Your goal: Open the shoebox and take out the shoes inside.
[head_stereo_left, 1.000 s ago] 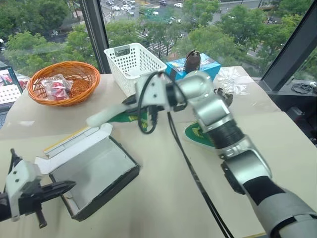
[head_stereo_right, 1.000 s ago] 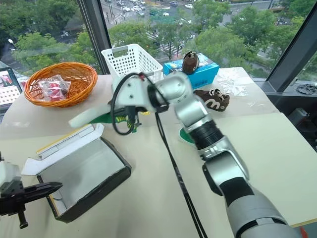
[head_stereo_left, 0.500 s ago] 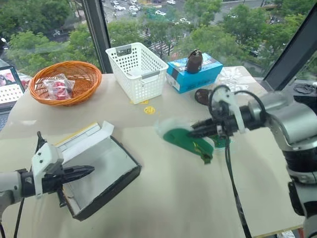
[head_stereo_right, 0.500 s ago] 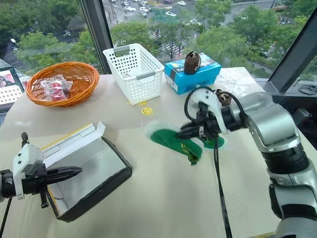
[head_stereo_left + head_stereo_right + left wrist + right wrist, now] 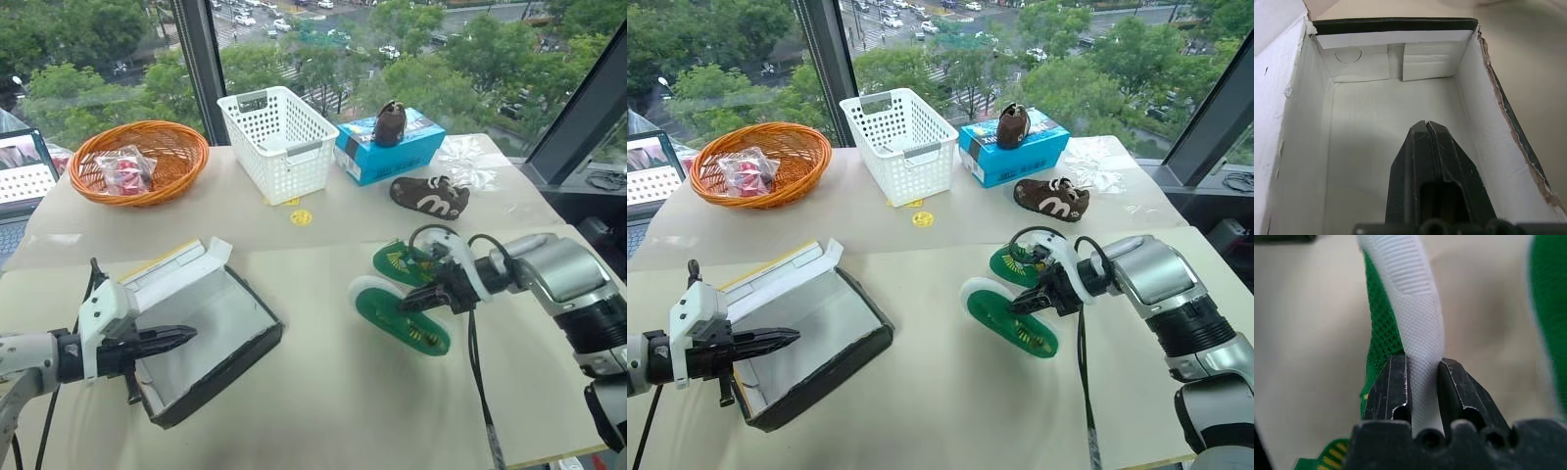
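The shoebox [image 5: 225, 377] lies open at the front left, its black base showing an empty pale lining [image 5: 1400, 122] and its lid folded back behind it. My left gripper [image 5: 186, 336] is shut and empty, pointing into the box from its near-left end. One green shoe [image 5: 397, 318] hangs just over the table right of centre, with my right gripper [image 5: 407, 302] shut on its white side [image 5: 1415, 308]. Just behind it lies the second green shoe [image 5: 402, 262], yellow-striped top up.
At the back stand an orange basket [image 5: 137, 162] holding a red packet, a white basket [image 5: 279, 142], and a blue box [image 5: 392, 152] with a brown shoe [image 5: 390, 122] on top. Another brown shoe [image 5: 429, 196] lies near the green pair. A laptop [image 5: 20, 176] sits far left.
My right gripper swung the green shoe from above the box's far side to the right and down to just over the table beside the other shoe. The left gripper edged toward the box.
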`<state>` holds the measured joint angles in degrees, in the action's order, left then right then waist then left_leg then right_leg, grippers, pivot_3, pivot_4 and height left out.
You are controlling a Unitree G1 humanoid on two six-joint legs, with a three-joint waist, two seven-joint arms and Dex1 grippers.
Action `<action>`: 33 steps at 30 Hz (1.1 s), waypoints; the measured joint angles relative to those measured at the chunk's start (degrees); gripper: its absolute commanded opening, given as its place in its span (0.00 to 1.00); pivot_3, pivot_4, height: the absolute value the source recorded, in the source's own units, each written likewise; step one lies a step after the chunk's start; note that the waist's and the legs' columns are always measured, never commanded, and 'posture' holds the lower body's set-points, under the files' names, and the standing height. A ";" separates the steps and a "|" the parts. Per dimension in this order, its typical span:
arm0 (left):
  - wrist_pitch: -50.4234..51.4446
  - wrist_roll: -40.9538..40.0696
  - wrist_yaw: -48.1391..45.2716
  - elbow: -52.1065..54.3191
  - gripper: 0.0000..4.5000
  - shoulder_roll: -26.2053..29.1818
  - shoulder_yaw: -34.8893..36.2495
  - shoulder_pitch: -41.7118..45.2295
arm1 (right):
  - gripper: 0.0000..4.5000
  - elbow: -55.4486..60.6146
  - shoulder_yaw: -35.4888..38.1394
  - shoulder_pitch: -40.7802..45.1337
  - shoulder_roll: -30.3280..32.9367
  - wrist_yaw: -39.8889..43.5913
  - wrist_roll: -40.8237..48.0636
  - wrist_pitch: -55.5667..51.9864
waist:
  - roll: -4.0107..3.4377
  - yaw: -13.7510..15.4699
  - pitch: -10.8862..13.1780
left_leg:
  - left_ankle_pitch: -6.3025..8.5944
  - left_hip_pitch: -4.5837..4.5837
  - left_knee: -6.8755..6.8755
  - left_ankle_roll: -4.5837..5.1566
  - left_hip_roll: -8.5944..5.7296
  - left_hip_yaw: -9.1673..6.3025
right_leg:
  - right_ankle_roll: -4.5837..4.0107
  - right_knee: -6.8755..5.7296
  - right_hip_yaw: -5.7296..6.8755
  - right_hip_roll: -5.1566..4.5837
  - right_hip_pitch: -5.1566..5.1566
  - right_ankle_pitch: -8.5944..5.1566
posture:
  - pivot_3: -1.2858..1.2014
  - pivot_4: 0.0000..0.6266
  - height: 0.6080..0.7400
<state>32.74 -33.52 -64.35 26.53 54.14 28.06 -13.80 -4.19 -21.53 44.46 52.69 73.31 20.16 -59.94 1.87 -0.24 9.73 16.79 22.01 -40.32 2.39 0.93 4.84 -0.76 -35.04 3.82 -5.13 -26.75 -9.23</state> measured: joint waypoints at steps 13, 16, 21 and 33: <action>0.12 -0.34 0.89 0.20 0.00 0.00 -1.51 0.92 | 0.60 -11.71 -0.63 -0.48 -2.48 -3.63 -7.60 9.08 | 0.08 1.26 -0.05 | 0.19 -0.29 -0.31 0.30 -0.09 -0.02 | 0.42 0.09 0.02 -0.16 0.51 -0.21 | 0.52 0.24 0.93; 0.14 -0.38 0.88 0.20 0.00 0.00 -2.10 1.08 | 0.81 -10.35 -0.25 -0.72 -2.28 -4.31 -8.48 9.53 | 0.08 1.11 -0.05 | 0.18 -0.29 -0.35 0.30 -0.08 -0.02 | 0.43 0.05 0.02 -0.16 0.50 -0.21 | 0.52 0.24 0.93; 0.35 -0.57 0.88 0.20 0.00 0.00 -2.36 1.79 | 0.89 -8.16 -0.24 -0.58 0.27 -4.37 -10.59 11.65 | 0.03 0.97 -0.02 | 0.19 -0.24 -0.37 0.29 -0.06 -0.02 | 0.46 0.04 0.02 -0.14 0.45 -0.22 | 0.52 0.24 0.93; 0.64 -0.57 0.81 -0.04 0.00 0.02 -3.20 2.65 | 0.89 -0.22 7.13 0.84 7.35 3.15 -6.35 14.19 | -0.13 0.91 0.09 | 0.20 -0.12 -0.37 0.30 -0.06 0.00 | 0.47 0.06 0.01 -0.14 0.34 -0.20 | 0.52 0.24 0.93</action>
<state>33.37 -34.09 -63.55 26.49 54.17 24.86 -11.16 -4.41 -14.40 45.30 60.04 76.47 13.80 -45.74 1.74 0.67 9.82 16.99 21.89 -40.70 2.69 0.88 4.84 -0.29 -34.97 3.83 -5.27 -26.41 -9.44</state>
